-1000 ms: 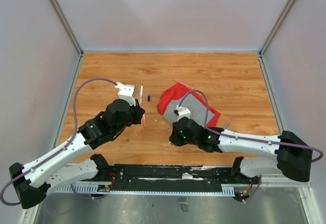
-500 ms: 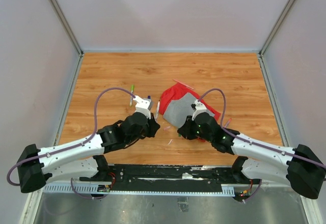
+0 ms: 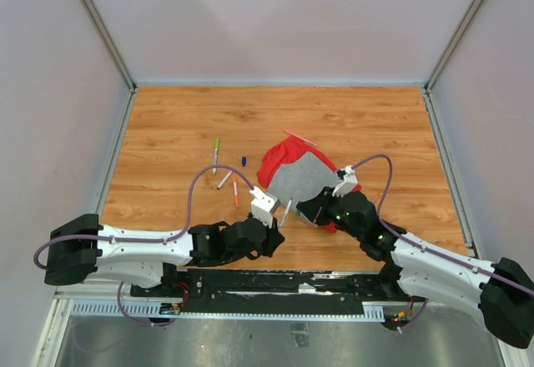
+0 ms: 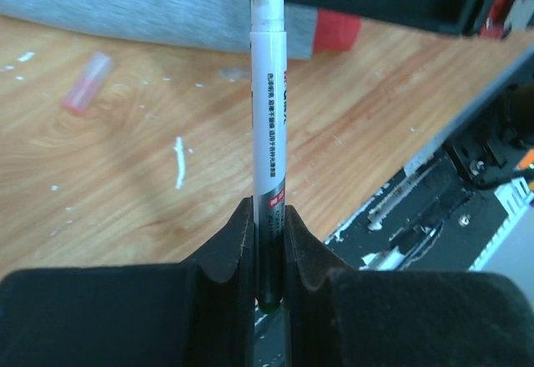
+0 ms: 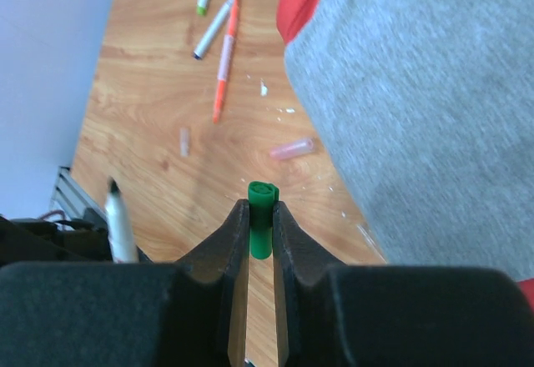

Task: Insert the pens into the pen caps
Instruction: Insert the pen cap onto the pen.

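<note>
Over table [image 3: 167, 125]: left jaws clench white pen [image 4: 269, 133], far end cropped; right jaws clench green cap [image 5: 261, 217], sides hidden.

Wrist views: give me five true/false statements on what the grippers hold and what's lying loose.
1. The left gripper is shut on a white pen. True.
2. The right gripper is empty. False: it is shut on a green cap.
3. The white pen is seated in the green cap. False: its tip stands apart, left of the cap in the right wrist view.
4. An orange pen lies loose on the table. True.
5. The pink cap lies on the cloth. False: it lies on bare wood beside the cloth.
</note>
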{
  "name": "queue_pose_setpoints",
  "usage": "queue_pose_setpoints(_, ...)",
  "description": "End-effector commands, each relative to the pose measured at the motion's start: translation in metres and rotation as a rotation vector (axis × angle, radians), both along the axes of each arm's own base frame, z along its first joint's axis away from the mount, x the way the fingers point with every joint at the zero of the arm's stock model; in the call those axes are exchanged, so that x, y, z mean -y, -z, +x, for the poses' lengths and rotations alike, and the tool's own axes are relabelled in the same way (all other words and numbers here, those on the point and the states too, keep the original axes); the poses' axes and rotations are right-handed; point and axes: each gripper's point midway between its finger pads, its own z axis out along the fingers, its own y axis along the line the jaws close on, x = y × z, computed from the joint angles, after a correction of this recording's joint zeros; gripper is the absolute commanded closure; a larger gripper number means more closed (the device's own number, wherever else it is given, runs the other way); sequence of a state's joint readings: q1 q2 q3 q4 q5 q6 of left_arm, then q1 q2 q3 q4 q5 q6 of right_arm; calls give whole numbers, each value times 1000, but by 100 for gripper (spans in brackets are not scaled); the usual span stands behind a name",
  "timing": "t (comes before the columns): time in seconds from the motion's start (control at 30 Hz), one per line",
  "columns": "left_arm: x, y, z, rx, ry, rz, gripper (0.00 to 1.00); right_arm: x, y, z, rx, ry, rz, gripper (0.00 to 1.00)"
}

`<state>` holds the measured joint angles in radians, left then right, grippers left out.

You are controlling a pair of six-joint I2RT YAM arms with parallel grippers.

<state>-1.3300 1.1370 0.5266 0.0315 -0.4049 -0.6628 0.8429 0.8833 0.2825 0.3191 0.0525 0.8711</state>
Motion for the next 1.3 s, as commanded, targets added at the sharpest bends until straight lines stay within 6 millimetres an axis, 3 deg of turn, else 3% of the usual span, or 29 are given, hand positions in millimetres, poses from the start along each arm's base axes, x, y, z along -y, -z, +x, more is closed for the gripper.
queue_pose_setpoints(0.0,22,-11,-14,14,62,-114,99,4,-31,14,81,78,139,99)
queue_pose_setpoints(0.37,35,-3,-29,22,190,-105,100,32,-55,24,126,261,298,99)
queue_pose_setpoints(0.6,37,2,-28,7,177,-100,100,37,-70,21,153,267,359,99)
queue_pose_setpoints(1.27,39,2,-24,-7,137,-103,99,28,-59,9,110,190,357,99)
